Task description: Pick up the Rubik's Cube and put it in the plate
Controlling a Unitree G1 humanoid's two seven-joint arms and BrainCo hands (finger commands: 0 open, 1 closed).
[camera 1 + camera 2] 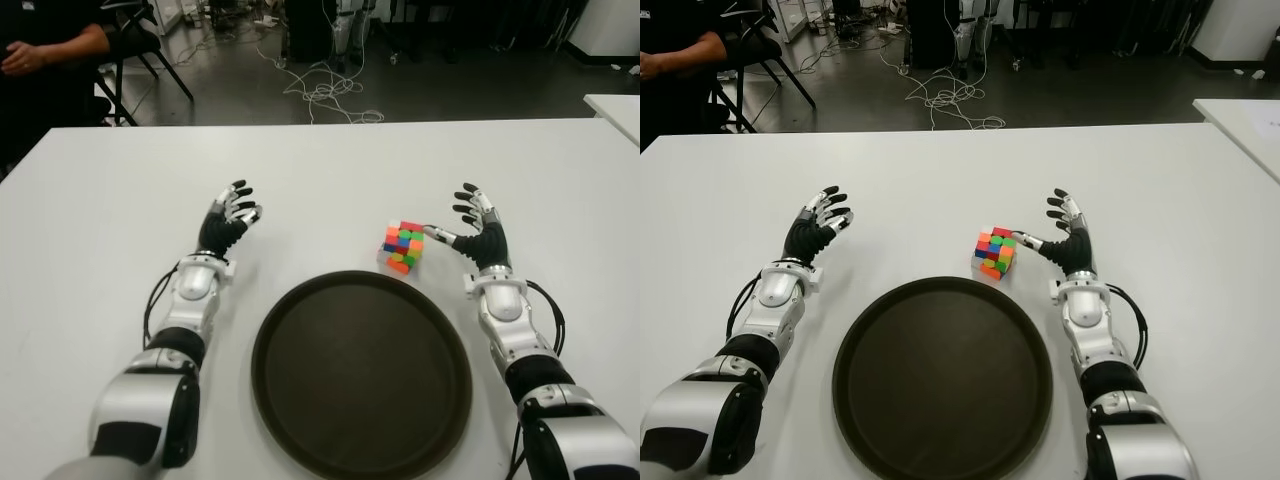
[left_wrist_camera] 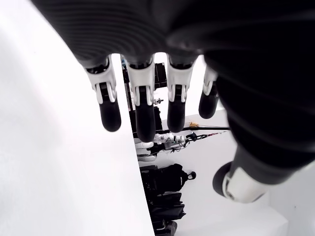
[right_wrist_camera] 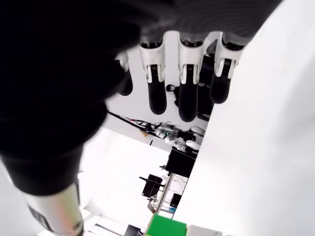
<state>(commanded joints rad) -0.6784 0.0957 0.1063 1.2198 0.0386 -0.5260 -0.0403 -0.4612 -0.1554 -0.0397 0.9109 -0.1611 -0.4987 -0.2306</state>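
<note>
— Multicoloured Rubik's Cube sits on the white table, thumb-side of the right hand, thumb tip touching it.
— Grasped?
— No, fingers spread, holding nothing. Plate is unfilled. Left hand open too.

Even overhead light; white table bright, mildly washed. Soft shadows beneath both forearms. Floor beyond dimmer. Wrist views: fingers close, slightly blurred; background blown out.

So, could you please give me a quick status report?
Right hand open, thumb at cube. Left hand open, idle, left of plate. Cube on table, just beyond plate. Path clear.
</note>
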